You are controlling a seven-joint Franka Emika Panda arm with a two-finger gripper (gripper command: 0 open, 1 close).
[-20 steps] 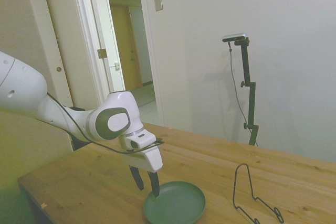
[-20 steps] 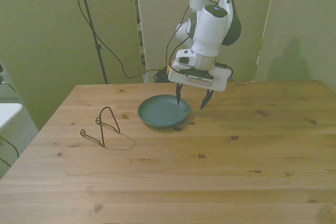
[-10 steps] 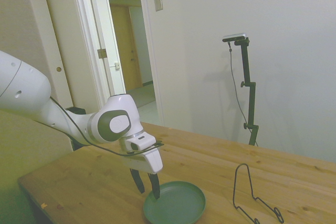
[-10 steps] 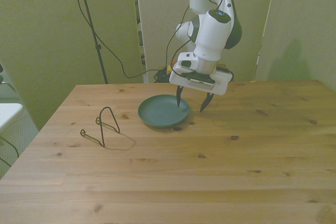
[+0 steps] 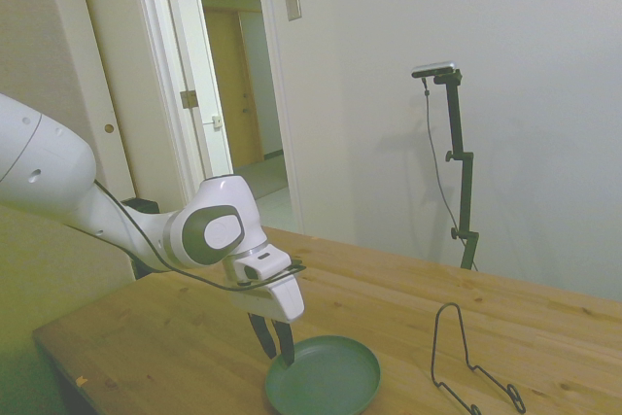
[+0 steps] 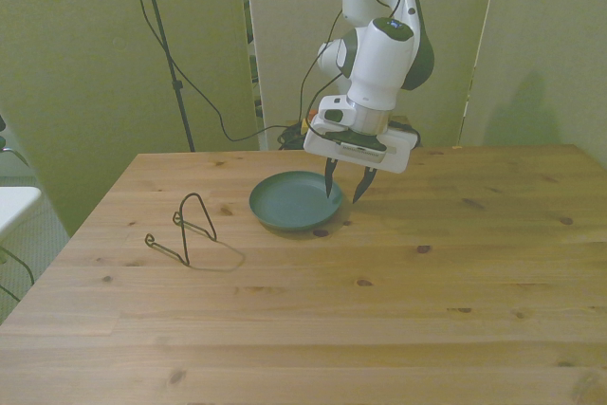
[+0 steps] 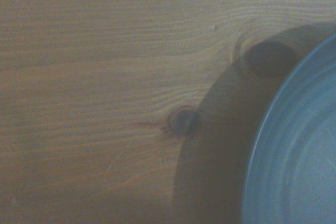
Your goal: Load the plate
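The teal-green plate (image 6: 289, 201) lies flat on the wooden table (image 6: 398, 310), left of centre in the front view. My gripper (image 6: 343, 186) points down at the plate's edge on the front view's right. One finger hangs over the plate's inside, the other outside its rim. The fingers stand open with a narrow gap, and I see no contact with the rim. In the side view the gripper (image 5: 274, 344) is low at the plate's (image 5: 330, 378) left edge. The wrist view shows part of the plate's rim (image 7: 294, 150) and its shadow on the wood.
A thin black wire rack (image 6: 188, 230) stands on the table to the front view's left of the plate, a short gap away; in the side view the rack (image 5: 465, 361) is right of the plate. Bare wood stretches toward the front view's right.
The fingers have drawn closer together around the plate's rim and the gripper has dropped slightly. The plate and the rack have not moved.
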